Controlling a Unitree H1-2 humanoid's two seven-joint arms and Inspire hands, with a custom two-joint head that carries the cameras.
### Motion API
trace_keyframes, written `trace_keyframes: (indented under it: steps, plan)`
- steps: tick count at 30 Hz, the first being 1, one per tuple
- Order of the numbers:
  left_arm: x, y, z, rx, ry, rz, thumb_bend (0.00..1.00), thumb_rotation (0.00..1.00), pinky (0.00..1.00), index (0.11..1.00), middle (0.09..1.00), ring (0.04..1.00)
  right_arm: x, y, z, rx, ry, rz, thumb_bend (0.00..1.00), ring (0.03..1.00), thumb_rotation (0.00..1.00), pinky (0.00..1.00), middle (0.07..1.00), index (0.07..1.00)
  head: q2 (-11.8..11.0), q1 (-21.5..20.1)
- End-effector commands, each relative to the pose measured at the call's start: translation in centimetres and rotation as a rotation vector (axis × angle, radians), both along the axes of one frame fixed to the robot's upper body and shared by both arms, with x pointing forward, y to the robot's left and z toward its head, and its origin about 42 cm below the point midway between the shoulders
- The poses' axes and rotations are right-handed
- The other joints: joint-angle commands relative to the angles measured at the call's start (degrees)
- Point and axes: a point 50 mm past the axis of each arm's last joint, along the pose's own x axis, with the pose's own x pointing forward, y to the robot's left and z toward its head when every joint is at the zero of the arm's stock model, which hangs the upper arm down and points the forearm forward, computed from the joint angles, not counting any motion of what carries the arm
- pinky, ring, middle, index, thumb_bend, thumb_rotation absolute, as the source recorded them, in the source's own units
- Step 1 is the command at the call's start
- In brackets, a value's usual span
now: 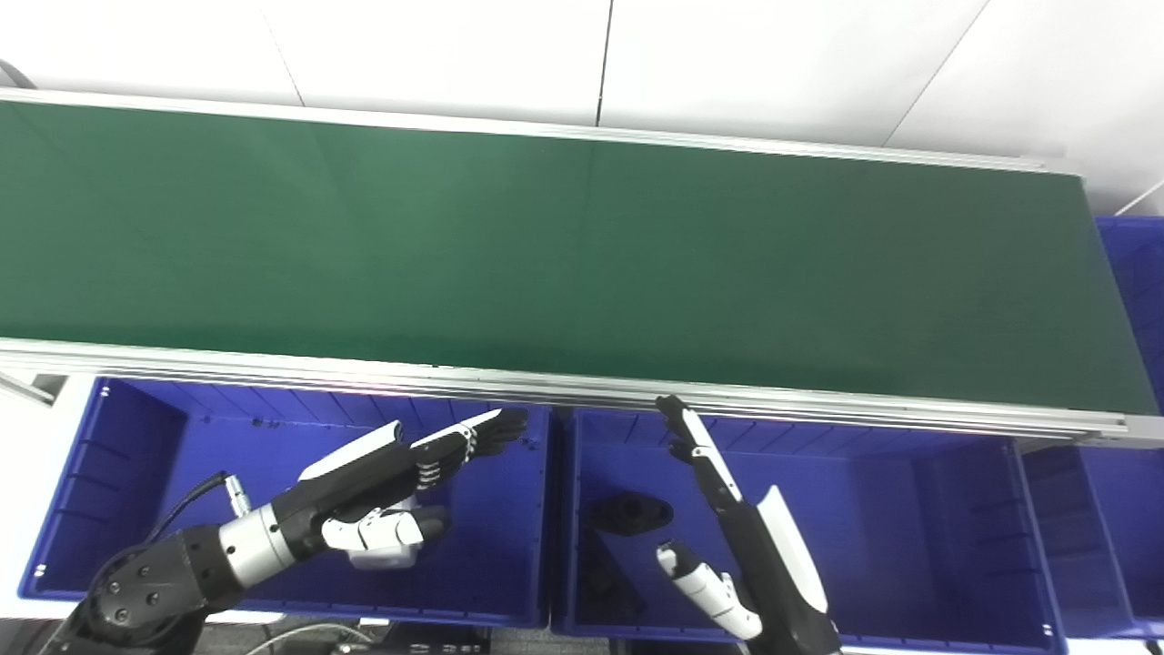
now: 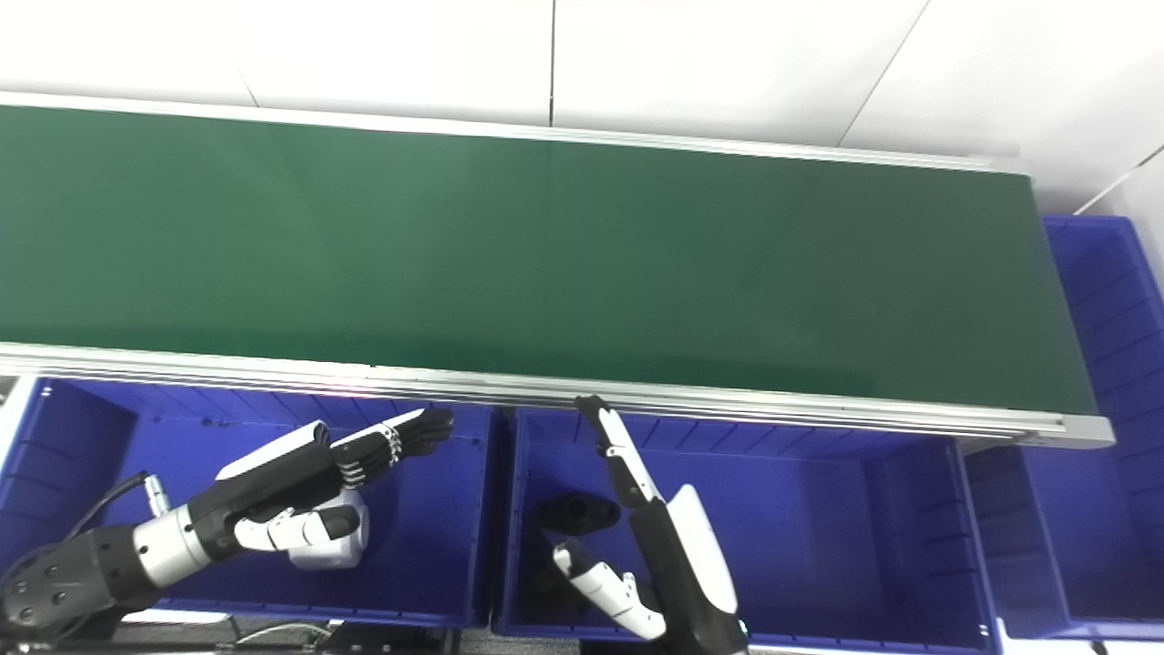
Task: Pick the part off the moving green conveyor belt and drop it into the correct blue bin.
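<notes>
The green conveyor belt [image 1: 582, 264] runs across the view and carries no part. My left hand [image 1: 400, 473] is open, fingers stretched out, above the left blue bin [image 1: 136, 455]. A white part [image 1: 382, 553] lies in that bin just under its thumb. My right hand [image 1: 727, 509] is open, fingers pointing up toward the belt's near rail, above the middle blue bin [image 1: 909, 509]. A black part [image 1: 629, 512] lies in the middle bin to the left of the right hand.
The belt's aluminium rail [image 1: 582, 387] runs along the near edge above the bins. A further blue bin [image 1: 1091, 546] stands at the right, at the belt's right end. A second dark piece [image 1: 605, 573] lies in the middle bin.
</notes>
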Motion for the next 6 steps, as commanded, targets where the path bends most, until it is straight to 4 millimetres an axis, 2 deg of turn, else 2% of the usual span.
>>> trace_keyframes:
  steps: [1,6]
  plan:
    - [-0.08,0.19,1.04,-0.010,-0.029,-0.001,0.42,0.70,1.00,1.000,1.000,1.000,0.30,0.28,0.99,0.014,-0.031,0.010,0.61,0.999,1.00,0.94,1.000,0.999,0.1,0.0]
    - [-0.47,0.14,1.40,0.006,-0.038,0.008,0.41,0.67,1.00,1.000,1.000,1.000,0.85,0.58,0.91,0.013,-0.038,0.022,0.61,0.994,1.00,0.93,1.000,1.000,0.1,0.6]
